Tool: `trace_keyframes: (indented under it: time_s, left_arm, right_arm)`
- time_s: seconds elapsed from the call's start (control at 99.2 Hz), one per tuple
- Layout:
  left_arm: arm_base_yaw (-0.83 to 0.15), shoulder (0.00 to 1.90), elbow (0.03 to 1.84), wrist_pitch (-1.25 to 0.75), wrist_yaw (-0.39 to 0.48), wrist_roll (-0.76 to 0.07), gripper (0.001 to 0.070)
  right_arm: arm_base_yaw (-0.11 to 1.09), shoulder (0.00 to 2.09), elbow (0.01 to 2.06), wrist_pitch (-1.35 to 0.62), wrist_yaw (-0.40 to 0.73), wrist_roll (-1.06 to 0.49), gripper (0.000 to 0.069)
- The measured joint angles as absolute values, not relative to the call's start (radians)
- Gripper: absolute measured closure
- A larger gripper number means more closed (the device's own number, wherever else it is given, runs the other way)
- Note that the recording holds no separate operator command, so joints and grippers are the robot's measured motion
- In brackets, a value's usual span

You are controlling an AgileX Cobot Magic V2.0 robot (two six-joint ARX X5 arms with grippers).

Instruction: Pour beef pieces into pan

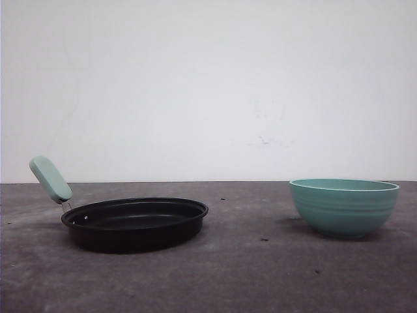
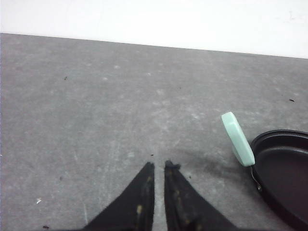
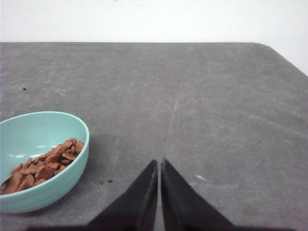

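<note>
Beef pieces (image 3: 45,163) lie heaped in the teal bowl (image 1: 343,206), which sits on our bench (image 1: 247,274) well apart from the pan (image 1: 135,223), at its 3 o'clock in the front view. The pan's handle (image 1: 50,178) points to 10 o'clock. Our left pincer (image 2: 157,166) and right pincer (image 3: 159,162) hover over bare bench, jaws nearly closed, holding nothing.

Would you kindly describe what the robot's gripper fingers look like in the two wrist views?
Both grippers have black, wedge-shaped fingers tapering to narrow tips. The left gripper has small yellowish specks on its fingers; the right gripper looks plain matte black.
</note>
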State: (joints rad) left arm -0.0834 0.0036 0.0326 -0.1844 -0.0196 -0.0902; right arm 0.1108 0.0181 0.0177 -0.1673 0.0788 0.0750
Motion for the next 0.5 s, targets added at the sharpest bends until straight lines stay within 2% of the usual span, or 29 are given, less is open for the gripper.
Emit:
trace_keyframes:
  time_s: [0.121, 0.212, 0.373, 0.504]
  left_arm:
    - [-0.083, 0.004, 0.033, -0.184, -0.020, -0.100, 0.0697]
    - [-0.083, 0.004, 0.033, -0.184, -0.020, -0.155, 0.0697]
    - [-0.083, 0.004, 0.033, -0.184, -0.012, -0.340, 0.0697]
    - [-0.083, 0.004, 0.040, -0.190, 0.069, -0.501, 0.0697]
  right_arm:
    - [0.111, 0.018, 0.017, -0.128, 0.061, 0.101, 0.0681]
    - [0.111, 0.018, 0.016, -0.071, 0.034, 0.145, 0.0681]
    - [0.111, 0.018, 0.016, 0.043, -0.042, 0.247, 0.0681]
    - [0.111, 0.019, 0.047, 0.068, -0.066, 0.348, 0.0681]
